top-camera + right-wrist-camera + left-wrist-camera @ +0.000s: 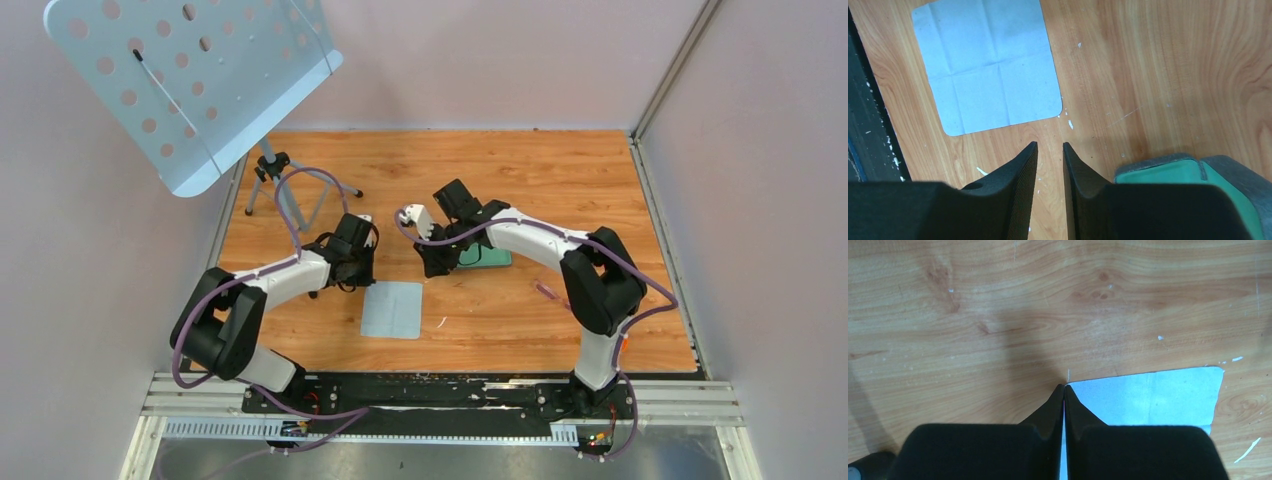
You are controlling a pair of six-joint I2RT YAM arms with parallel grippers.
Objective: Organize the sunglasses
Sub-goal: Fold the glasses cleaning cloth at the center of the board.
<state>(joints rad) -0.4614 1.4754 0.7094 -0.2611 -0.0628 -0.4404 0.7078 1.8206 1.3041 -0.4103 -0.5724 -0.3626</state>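
Lift the cloth (1158, 400) slowly, because your left gripper (1064, 390) pinches only its corner, and your right gripper (1050, 147) is open, holding nothing.

We're high above the near edge, looking down on the whole table (560, 170); our two wrist views sit close over the wood, facing down, and all three share the blue cloth (988, 65).

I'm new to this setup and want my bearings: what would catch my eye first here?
A big perforated pale-blue music stand looms at the far left of the wooden table. A pale cloth lies flat front centre, the left gripper shut at its corner. An open teal-lined case sits beside the right gripper.
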